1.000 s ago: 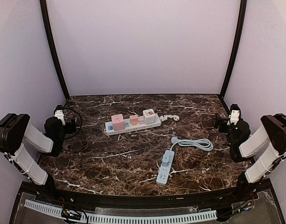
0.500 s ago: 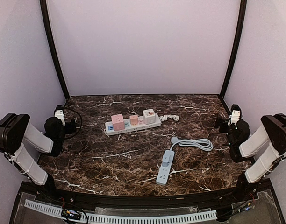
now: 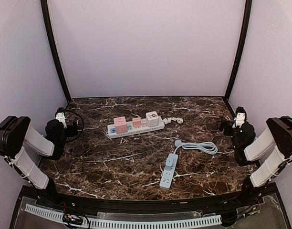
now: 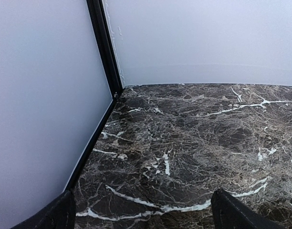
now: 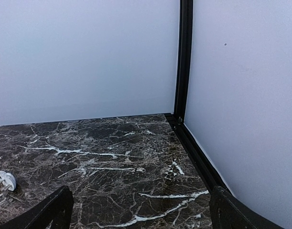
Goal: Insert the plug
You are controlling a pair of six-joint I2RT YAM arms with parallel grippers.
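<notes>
A light blue power strip (image 3: 167, 174) lies on the marble table right of centre. A blue-grey plug (image 3: 170, 161) sits on its far end, and its cord (image 3: 201, 147) is coiled to the right. A white power strip (image 3: 135, 128) further back carries pink and white cube adapters. Its white plug (image 3: 179, 120) lies loose beside it and shows at the left edge of the right wrist view as the white plug (image 5: 3, 180). My left gripper (image 3: 73, 127) hangs open at the far left, my right gripper (image 3: 227, 127) open at the far right. Both the left gripper (image 4: 146, 212) and the right gripper (image 5: 139, 210) have only bare marble between their fingers.
Lilac walls with black corner posts (image 3: 53, 47) close the table on three sides. The left wall (image 4: 41, 105) stands close to my left gripper and the right wall (image 5: 241, 95) close to my right. A black cable loops by the left wrist (image 3: 78, 119).
</notes>
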